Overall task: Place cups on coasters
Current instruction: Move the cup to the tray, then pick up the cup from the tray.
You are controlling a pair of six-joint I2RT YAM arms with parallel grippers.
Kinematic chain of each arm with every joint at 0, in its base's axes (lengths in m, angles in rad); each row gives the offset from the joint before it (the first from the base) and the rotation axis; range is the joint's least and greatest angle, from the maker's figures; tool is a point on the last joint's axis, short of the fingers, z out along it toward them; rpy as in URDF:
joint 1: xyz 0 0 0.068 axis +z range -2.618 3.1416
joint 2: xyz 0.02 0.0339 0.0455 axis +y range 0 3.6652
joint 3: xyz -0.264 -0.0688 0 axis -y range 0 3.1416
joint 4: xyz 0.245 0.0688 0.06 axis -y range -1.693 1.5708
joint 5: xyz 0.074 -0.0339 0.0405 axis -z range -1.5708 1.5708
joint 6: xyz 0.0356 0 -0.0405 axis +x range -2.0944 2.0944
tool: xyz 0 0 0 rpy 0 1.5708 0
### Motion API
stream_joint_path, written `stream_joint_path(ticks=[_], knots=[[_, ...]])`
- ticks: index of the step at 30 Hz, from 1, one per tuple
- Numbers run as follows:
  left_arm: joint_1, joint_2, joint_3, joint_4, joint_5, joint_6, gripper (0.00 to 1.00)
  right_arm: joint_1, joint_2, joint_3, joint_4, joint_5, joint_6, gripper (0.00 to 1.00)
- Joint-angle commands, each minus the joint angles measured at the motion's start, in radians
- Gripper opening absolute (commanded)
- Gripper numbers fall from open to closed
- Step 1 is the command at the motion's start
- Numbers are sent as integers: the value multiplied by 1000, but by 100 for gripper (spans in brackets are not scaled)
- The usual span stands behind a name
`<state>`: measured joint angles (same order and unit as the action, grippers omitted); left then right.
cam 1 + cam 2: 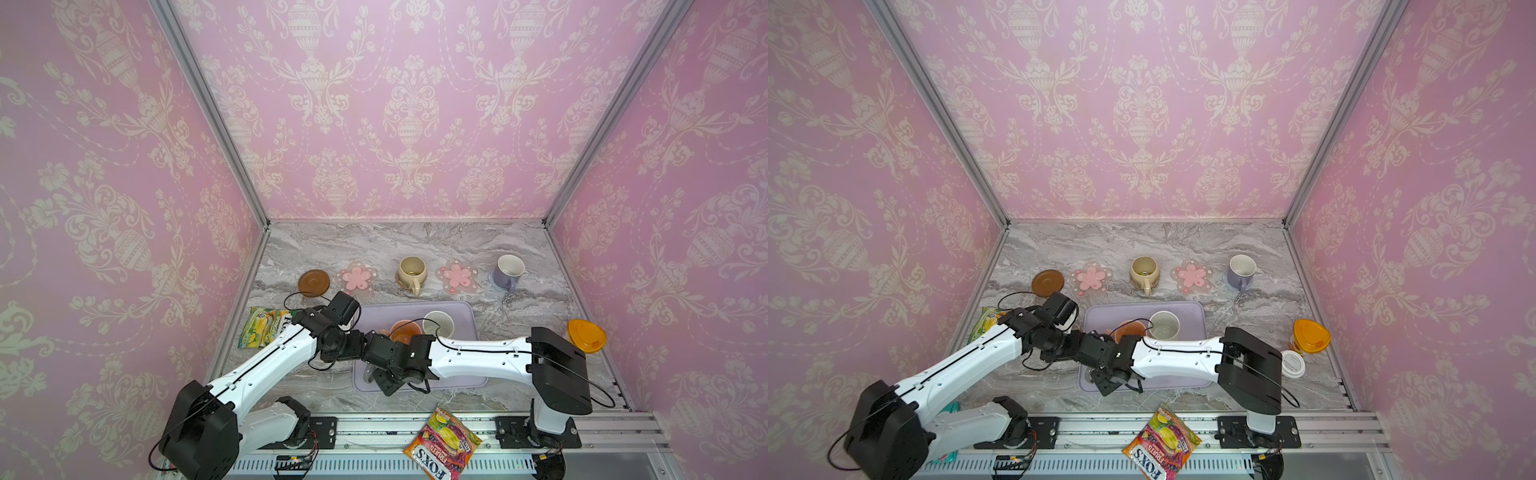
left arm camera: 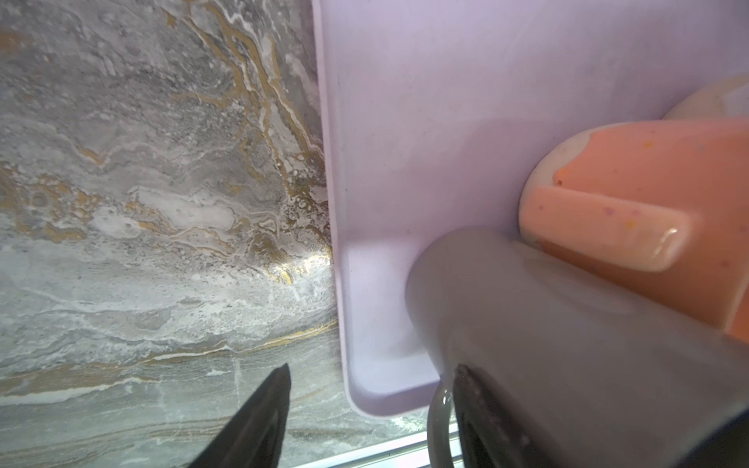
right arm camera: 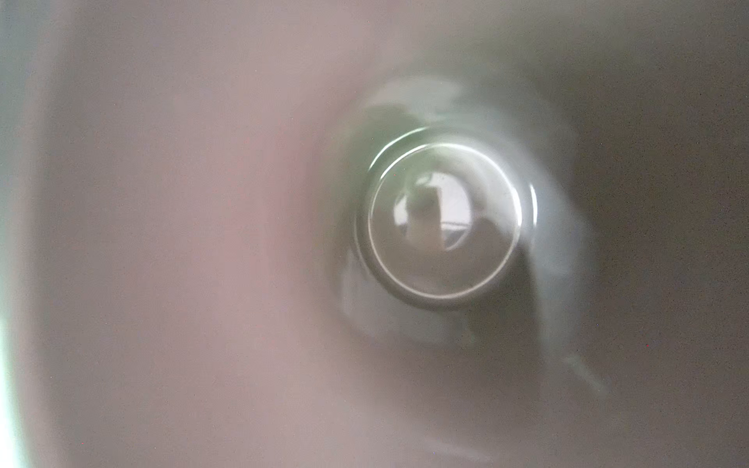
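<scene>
One grey-green mug (image 2: 567, 344), handle (image 2: 438, 421) between wide-apart left fingers (image 2: 259, 421), ungripped; right fingers hidden, state unclear

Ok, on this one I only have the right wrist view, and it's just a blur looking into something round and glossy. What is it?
Observer: The dark grey mug, on the lavender tray near one corner.
Operator: Where is the other arm?
Observer: The left gripper is at that same mug, jaws apart, with one finger beside its handle.
Operator: Are any coasters free?
Observer: Three. In both top views the brown disc coaster and the two pink-flower coasters are bare.
</scene>
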<state>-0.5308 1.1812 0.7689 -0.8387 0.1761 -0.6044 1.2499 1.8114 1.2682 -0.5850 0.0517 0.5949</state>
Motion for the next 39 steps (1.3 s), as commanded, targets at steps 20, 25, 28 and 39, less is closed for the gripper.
stream_joint_path(ticks=[20, 25, 28, 39], knots=[[12, -146, 113, -249, -135, 119, 71, 2, -206, -38, 7, 147, -9, 36], [12, -214, 121, -300, -117, 136, 73, -2, -295, -70, -77, 234, -4, 37], [11, -262, 112, -284, -70, 149, 74, -12, -347, -83, -115, 285, -3, 40], [-107, -245, 82, -238, -7, 160, 75, -101, -527, -167, -186, 389, -3, 44]])
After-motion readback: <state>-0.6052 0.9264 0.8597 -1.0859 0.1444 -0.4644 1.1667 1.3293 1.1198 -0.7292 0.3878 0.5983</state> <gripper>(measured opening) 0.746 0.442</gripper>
